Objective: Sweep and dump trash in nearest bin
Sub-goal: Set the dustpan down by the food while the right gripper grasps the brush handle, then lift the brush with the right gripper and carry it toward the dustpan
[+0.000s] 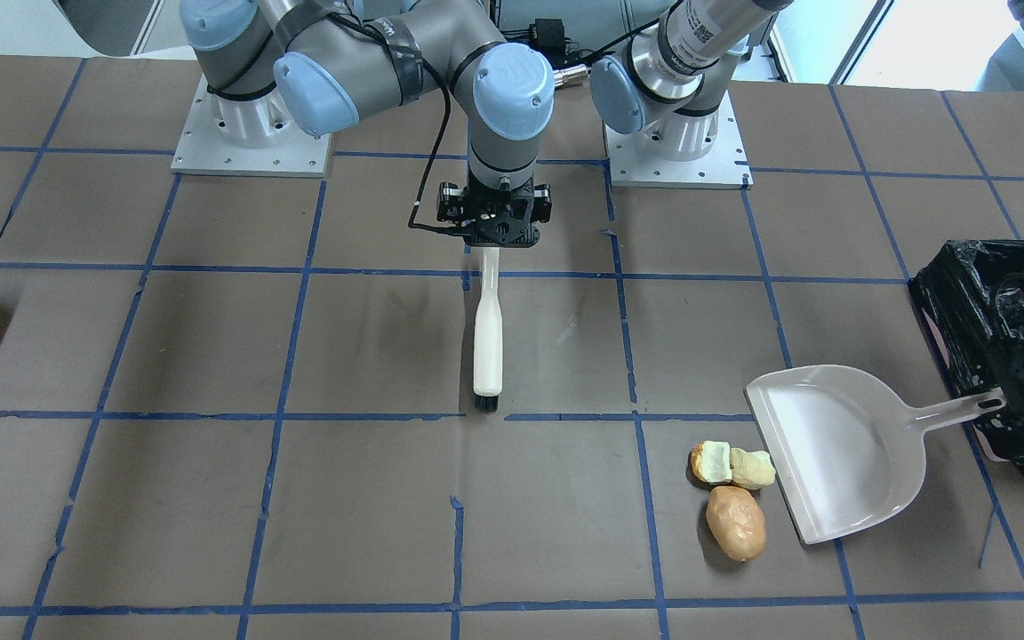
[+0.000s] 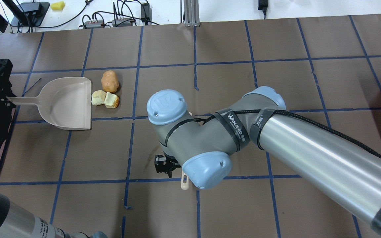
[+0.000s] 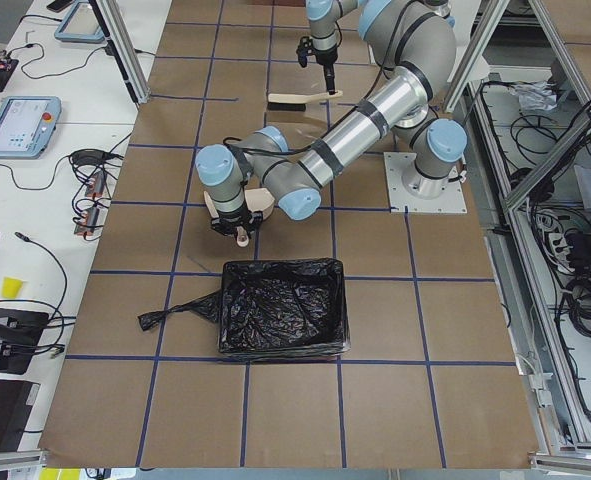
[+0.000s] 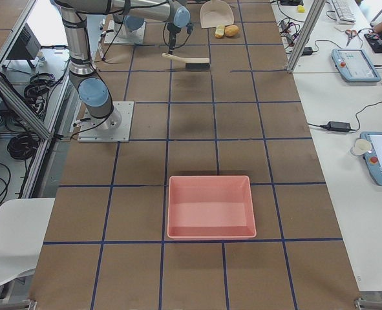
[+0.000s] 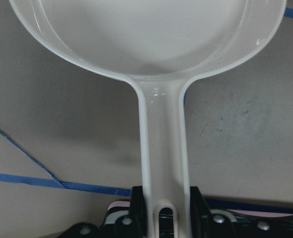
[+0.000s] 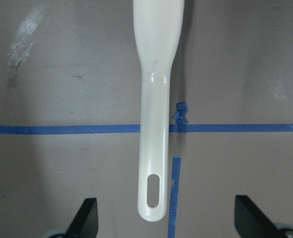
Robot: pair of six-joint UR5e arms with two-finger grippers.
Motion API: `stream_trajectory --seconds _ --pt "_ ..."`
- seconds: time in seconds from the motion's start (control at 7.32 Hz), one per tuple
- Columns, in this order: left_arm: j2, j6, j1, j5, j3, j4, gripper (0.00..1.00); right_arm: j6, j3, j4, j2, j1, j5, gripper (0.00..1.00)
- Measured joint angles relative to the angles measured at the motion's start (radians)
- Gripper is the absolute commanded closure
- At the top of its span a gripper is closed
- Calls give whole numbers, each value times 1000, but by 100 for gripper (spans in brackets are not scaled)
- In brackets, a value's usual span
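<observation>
**Brush not yet gripped; trash sits at the dustpan's lip**

The right gripper (image 1: 495, 233) hangs over the near handle end of the long cream plastic brush with dark bristles (image 1: 488, 342). Its fingers are spread wide on either side of the handle and touch nothing. The left gripper (image 5: 166, 215) is clamped on the slim handle of the pale beige plastic dustpan (image 1: 836, 462), holding that end up off the brown taped table (image 1: 210, 356).

The trash is a tan potato-shaped lump (image 1: 736, 523) and two pale yellow-green crusted chunks (image 1: 732, 464). It lies just beside the dustpan's open lip, one chunk almost touching it.

From the brush, the trash is to the robot's left and farther out. The brush's long axis points straight away from the robot, bristles at the far end, roughly parallel to the lip. Once gripped, it would probably need to go sideways to the left. Nothing shows in that stretch of table.

The black-bagged bin (image 1: 1001, 329) stands just behind the dustpan's handle at the left edge. The shallow pink tray (image 4: 210, 206) lies well apart on the right.
</observation>
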Motion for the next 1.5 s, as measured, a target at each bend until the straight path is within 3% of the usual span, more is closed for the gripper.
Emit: stream_trajectory --seconds 0.82,1.23,1.5 --pt "-30 -31 -16 -6 -7 16 88 -21 29 -76 13 1 1 31" --pt "-25 -63 -40 -1 -21 17 88 -23 34 -103 8 6 -7 29" --pt "-18 -73 -55 4 -27 16 88 -19 101 -282 -5 24 -24 28"
